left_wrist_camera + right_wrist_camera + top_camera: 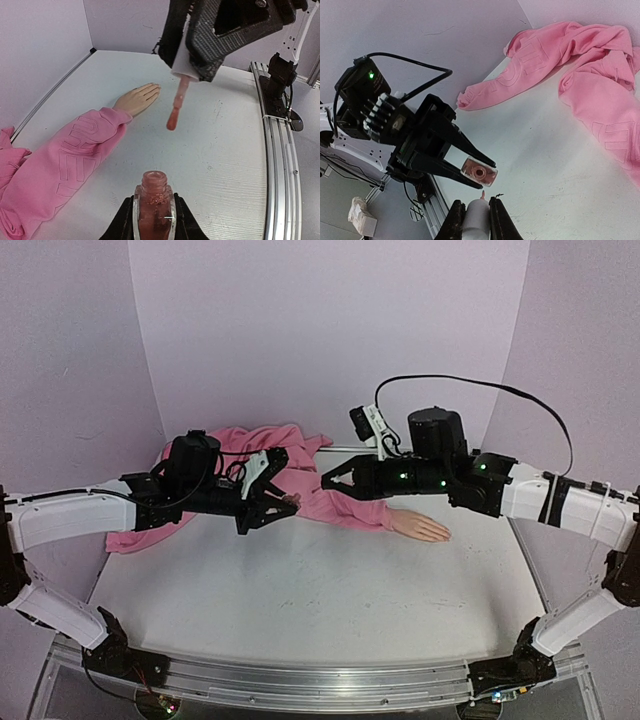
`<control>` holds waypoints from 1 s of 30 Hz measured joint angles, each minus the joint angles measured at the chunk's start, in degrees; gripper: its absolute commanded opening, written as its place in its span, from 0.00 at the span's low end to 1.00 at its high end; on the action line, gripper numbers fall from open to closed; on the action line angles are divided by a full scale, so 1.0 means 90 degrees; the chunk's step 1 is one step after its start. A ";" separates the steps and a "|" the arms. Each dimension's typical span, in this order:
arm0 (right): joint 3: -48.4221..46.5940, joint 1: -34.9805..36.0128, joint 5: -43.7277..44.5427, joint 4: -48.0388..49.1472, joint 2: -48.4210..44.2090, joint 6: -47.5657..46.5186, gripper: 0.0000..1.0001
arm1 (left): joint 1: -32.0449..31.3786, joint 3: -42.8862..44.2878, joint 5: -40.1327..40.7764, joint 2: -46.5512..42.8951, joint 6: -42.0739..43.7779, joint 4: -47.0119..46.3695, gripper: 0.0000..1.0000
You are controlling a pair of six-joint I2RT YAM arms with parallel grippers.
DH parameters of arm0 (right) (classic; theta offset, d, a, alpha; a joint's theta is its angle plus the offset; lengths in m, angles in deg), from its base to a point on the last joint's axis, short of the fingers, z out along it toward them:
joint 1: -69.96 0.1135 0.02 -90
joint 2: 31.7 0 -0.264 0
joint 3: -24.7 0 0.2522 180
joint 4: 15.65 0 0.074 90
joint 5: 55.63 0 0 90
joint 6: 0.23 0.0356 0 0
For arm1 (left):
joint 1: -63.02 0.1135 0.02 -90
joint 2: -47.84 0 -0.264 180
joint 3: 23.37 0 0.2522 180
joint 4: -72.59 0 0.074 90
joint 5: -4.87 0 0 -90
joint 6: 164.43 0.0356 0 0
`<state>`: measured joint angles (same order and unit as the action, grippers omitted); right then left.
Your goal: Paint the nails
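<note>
The peach mannequin hand (422, 528) lies palm down on the white table right of centre, its pink sleeve (352, 510) running left. In the left wrist view the hand (136, 99) has tiny bare nails (154, 87). My left gripper (153, 212) is shut on an open pinkish polish bottle (153, 202), held above the table; the bottle also shows in the right wrist view (479, 173). My right gripper (476, 212) is shut on the pale cap (476, 220), whose wet brush (176, 109) hangs just above and beyond the bottle's mouth. In the top view the grippers face each other, left (286, 502) and right (330, 481).
The rest of the pink sweatshirt (235, 455) is bunched at the back left against the lilac wall. A metal rail (279, 135) runs along the table's near edge. The right arm (470, 480) hangs over the sleeve.
</note>
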<state>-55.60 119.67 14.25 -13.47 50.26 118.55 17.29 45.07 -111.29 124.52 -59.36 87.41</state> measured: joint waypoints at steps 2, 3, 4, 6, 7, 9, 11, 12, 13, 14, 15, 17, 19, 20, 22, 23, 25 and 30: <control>-0.0131 0.0010 0.0005 -0.0002 0.0119 0.0000 0.00 | -0.0017 -0.0005 0.0007 0.0000 0.0015 -0.0002 0.00; -0.0187 0.0010 0.0005 -0.0005 0.0175 0.0000 0.00 | -0.0032 -0.0005 0.0027 0.0000 0.0017 0.0000 0.00; -0.0223 0.0012 0.0002 -0.0005 0.0221 0.0000 0.00 | -0.0041 -0.0005 0.0039 0.0000 0.0019 0.0000 0.00; -0.0265 0.0024 0.0000 -0.0010 0.0279 0.0000 0.00 | -0.0058 -0.0005 0.0041 0.0000 0.0017 -0.0002 0.00; -0.0272 0.0034 -0.0007 -0.0010 0.0301 0.0000 0.00 | -0.0070 -0.0005 0.0044 0.0000 0.0019 -0.0002 0.00; -0.0274 0.0049 -0.0029 -0.0010 0.0333 -0.0002 0.00 | -0.0080 -0.0005 0.0044 0.0000 0.0017 0.0000 0.00; -0.0274 0.0066 -0.0063 -0.0010 0.0359 -0.0002 0.00 | -0.0083 -0.0005 0.0044 0.0000 0.0017 0.0000 0.00; -0.0274 0.0070 -0.0075 -0.0010 0.0362 -0.0002 0.00 | -0.0085 -0.0005 0.0044 0.0000 0.0017 0.0000 0.00; -0.0274 0.0078 -0.0078 -0.0010 0.0362 -0.0002 0.00 | -0.0087 -0.0005 0.0044 0.0000 0.0017 0.0000 0.00; -0.0274 0.0080 -0.0095 -0.0002 0.0362 -0.0002 0.00 | -0.0087 -0.0005 0.0046 0.0000 0.0017 -0.0002 0.00; -0.0274 0.0083 -0.0114 0.0015 0.0362 -0.0002 0.00 | -0.0087 -0.0005 0.0044 0.0000 0.0017 0.0000 0.00; -0.0274 0.0095 -0.0172 0.0066 0.0362 0.0000 0.00 | -0.0095 -0.0005 0.0044 0.0000 0.0017 0.0000 0.00; -0.0274 0.0095 -0.0177 0.0075 0.0369 -0.0002 0.00 | -0.0097 -0.0005 0.0044 0.0000 0.0017 0.0000 0.00; -0.0274 0.0095 -0.0182 0.0090 0.0376 -0.0002 0.00 | -0.0100 -0.0005 0.0044 0.0000 0.0019 0.0000 0.00; -0.0274 0.0095 -0.0194 0.0109 0.0423 -0.0002 0.00 | -0.0102 -0.0005 0.0044 0.0000 0.0019 0.0000 0.00; -0.0274 0.0095 -0.0194 0.0124 0.0457 -0.0002 0.00 | -0.0109 -0.0005 0.0044 0.0000 0.0019 -0.0002 0.00; -0.0274 0.0095 -0.0199 0.0136 0.0529 -0.0002 0.00 | -0.0121 -0.0005 0.0046 0.0000 0.0019 -0.0002 0.00; -0.0274 0.0095 -0.0221 0.0153 0.0590 0.0000 0.00 | -0.0129 -0.0005 0.0046 0.0000 0.0022 0.0000 0.00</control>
<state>-58.07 120.53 12.26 -12.09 55.57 118.55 16.13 45.02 -110.87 124.52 -59.16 87.41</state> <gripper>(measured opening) 0.153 0.215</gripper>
